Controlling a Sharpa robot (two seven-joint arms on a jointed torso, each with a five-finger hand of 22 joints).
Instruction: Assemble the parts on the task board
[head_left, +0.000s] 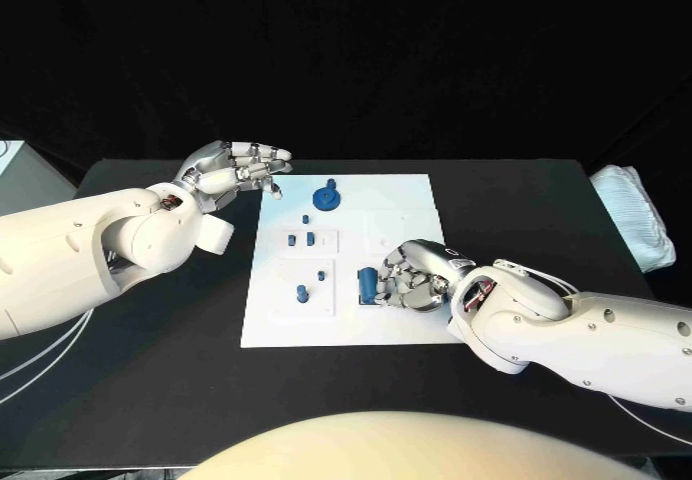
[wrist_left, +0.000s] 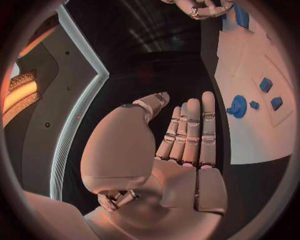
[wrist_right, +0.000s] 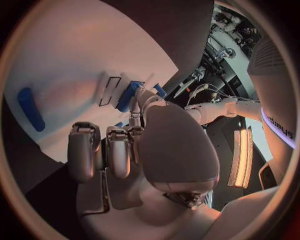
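So the task board (head_left: 361, 200) sits dead center in the head view, a white plate on the black table (head_left: 173, 370). The right hand (head_left: 415, 275) comes in from the lower right of the frame and is parked over the board's lower right part, fingers curled down next to a tall blue part (head_left: 366, 285). The fingertips look like they're touching it, but I honestly can't tell if it's actually pinched or just being nudged. The right wrist view doesn't settle it either: the fingers (wrist_right: 119, 150) bend down toward the board and a blue piece (wrist_right: 129, 95) sits right at the thumb tip.

The left hand (head_left: 238, 167) is up at the upper left of the frame, off the board's left edge, holding nothing. In the left wrist view its fingers (wrist_left: 190, 130) lie straight and side by side, the thumb out to the side.

Other parts on the board: a round blue part with a knob (head_left: 327, 196) near the top edge, a tiny blue part (head_left: 306, 218) just below it, 2 small blue parts (head_left: 300, 239) in a square recess, and 2 blue pegs (head_left: 302, 294) lower left. A folded white cloth (head_left: 639, 230) lies at the right edge of the table.
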